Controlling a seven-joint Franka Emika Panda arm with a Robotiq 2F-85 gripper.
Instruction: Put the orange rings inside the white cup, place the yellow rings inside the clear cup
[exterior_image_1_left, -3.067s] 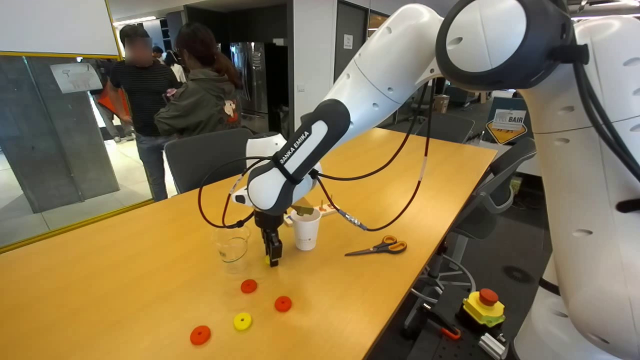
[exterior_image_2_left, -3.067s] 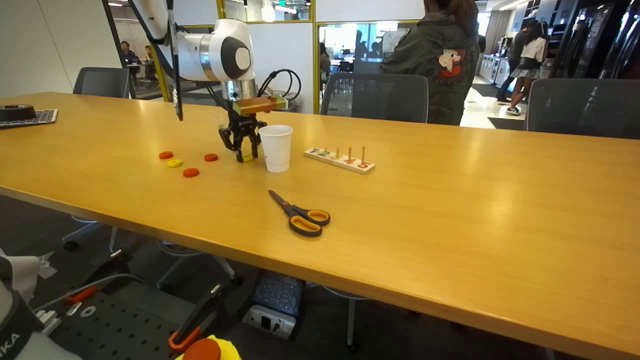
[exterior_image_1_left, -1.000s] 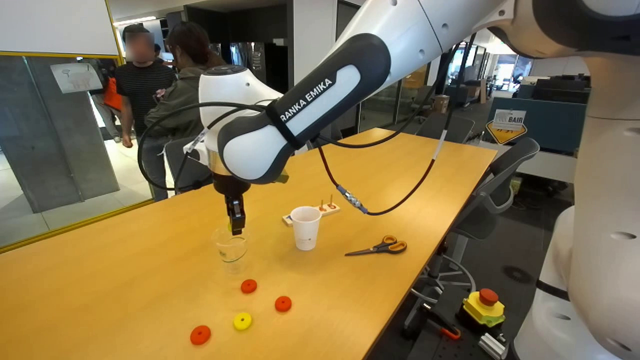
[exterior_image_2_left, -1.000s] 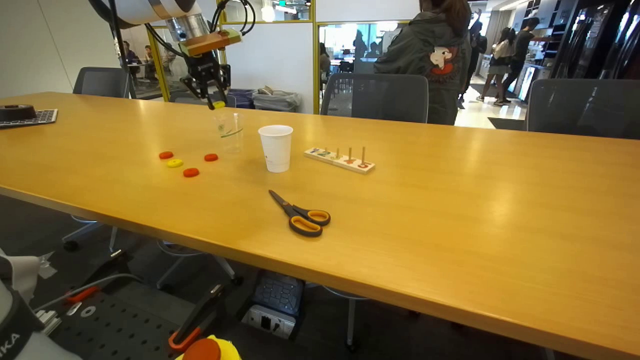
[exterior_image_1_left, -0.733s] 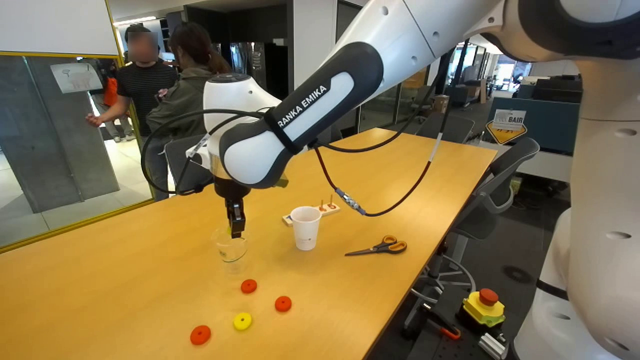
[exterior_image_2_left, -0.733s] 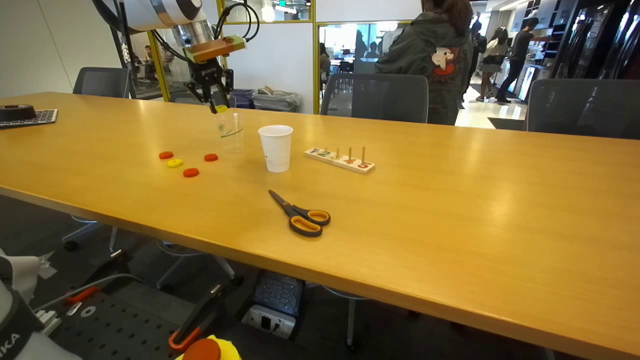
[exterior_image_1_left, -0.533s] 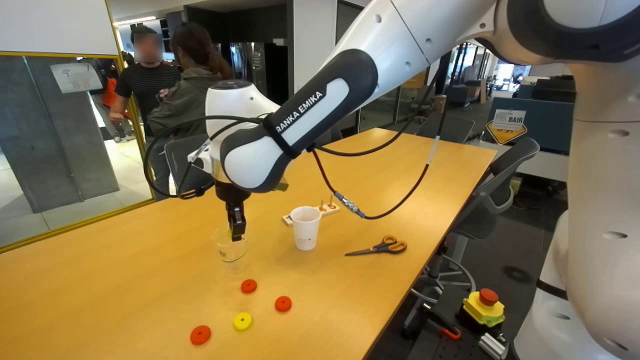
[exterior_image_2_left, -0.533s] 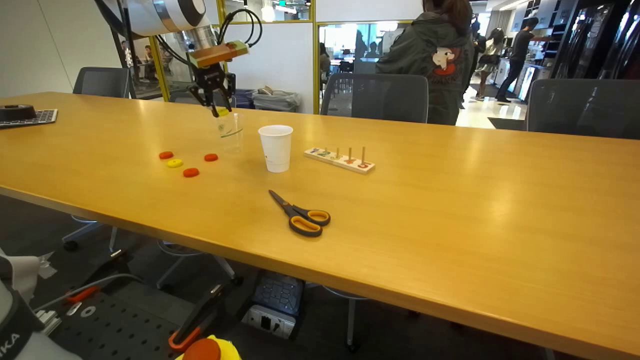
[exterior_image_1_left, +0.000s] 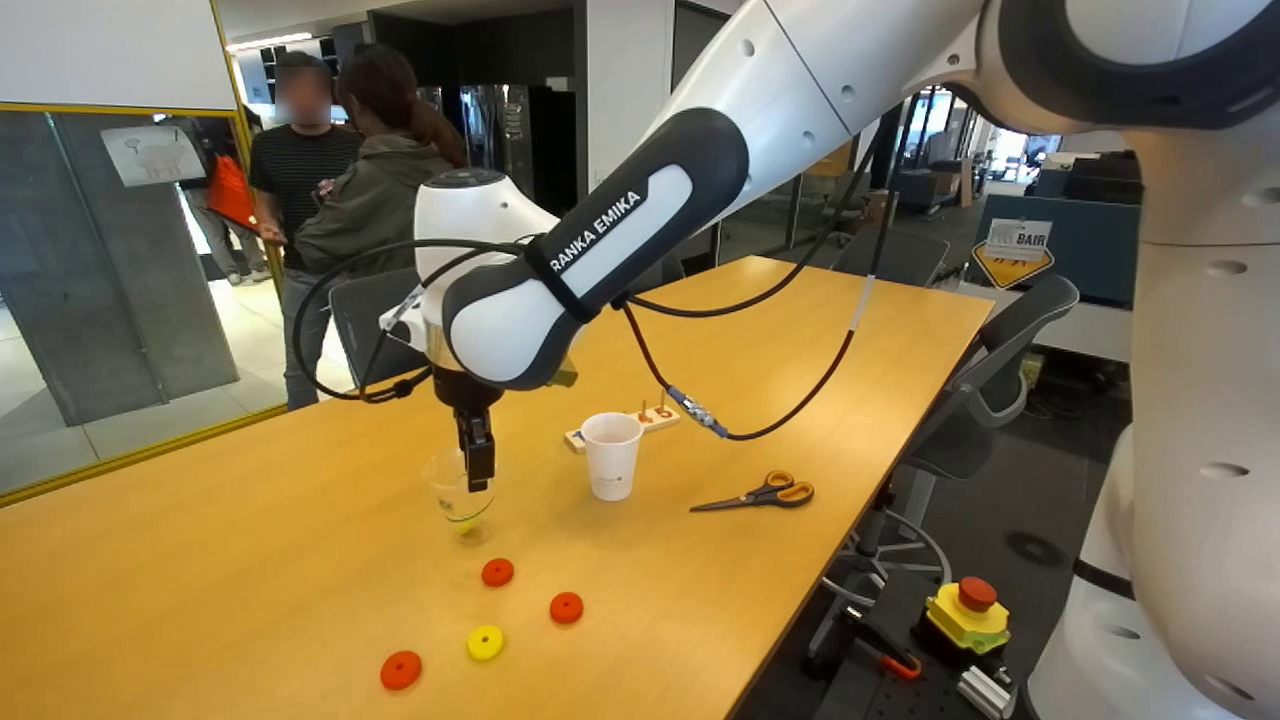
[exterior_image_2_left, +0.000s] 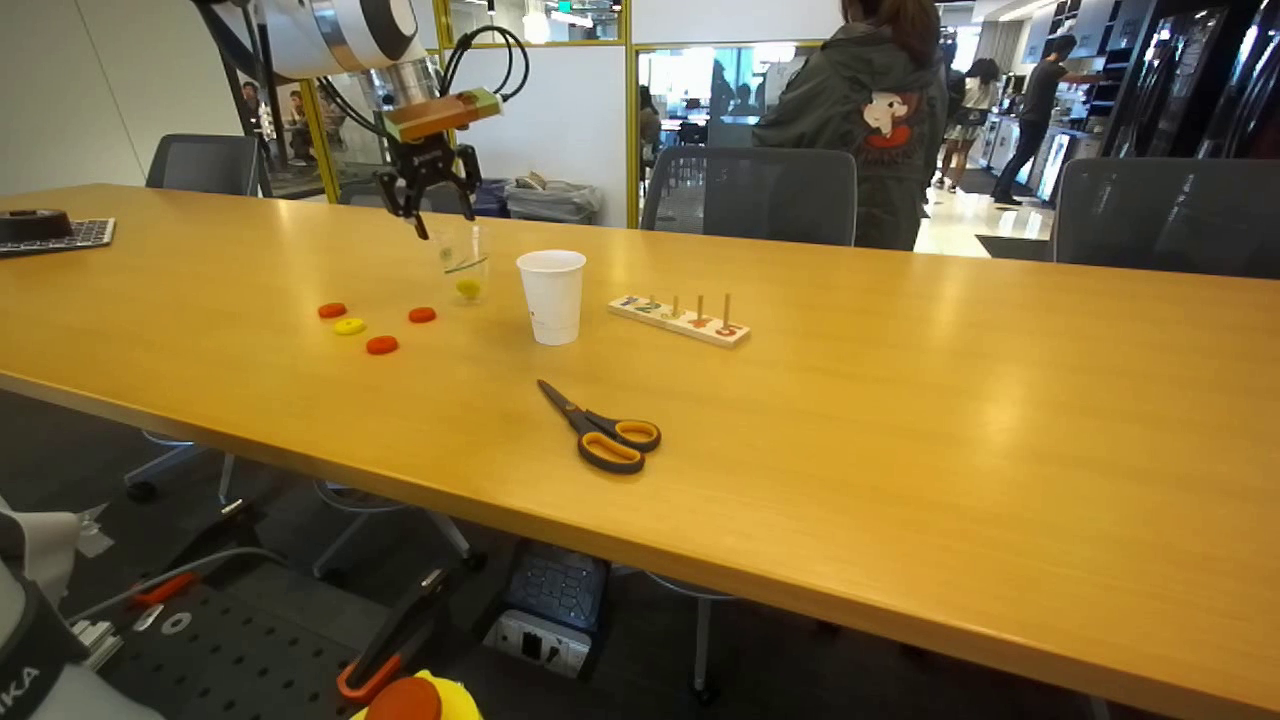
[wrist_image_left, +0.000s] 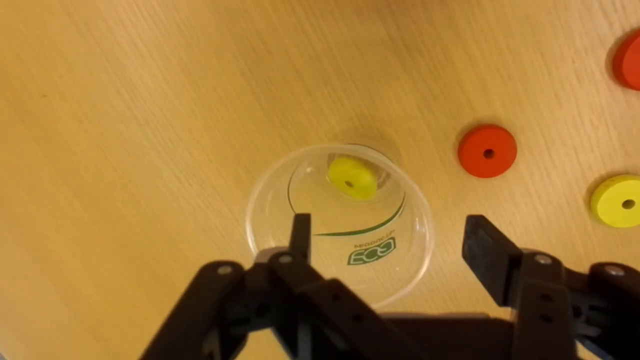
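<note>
Yellow rings (wrist_image_left: 357, 175) lie apart: one inside the clear cup (wrist_image_left: 371, 252), its twin (exterior_image_1_left: 480, 650) among orange rings (wrist_image_left: 474, 152) nearer the tabletop's (exterior_image_2_left: 900, 450) robot-side edge; gripper (exterior_image_2_left: 446, 226), spread wide, hangs at the cup's mouth

I see one yellow ring (wrist_image_left: 352, 177) tilted low inside the upright clear cup (wrist_image_left: 372, 252); the white cup (exterior_image_2_left: 553, 300) stands upright nearby. Another yellow ring (exterior_image_1_left: 485, 643) lies on the counter (exterior_image_2_left: 880, 400) among three orange rings (exterior_image_1_left: 498, 572).
</note>
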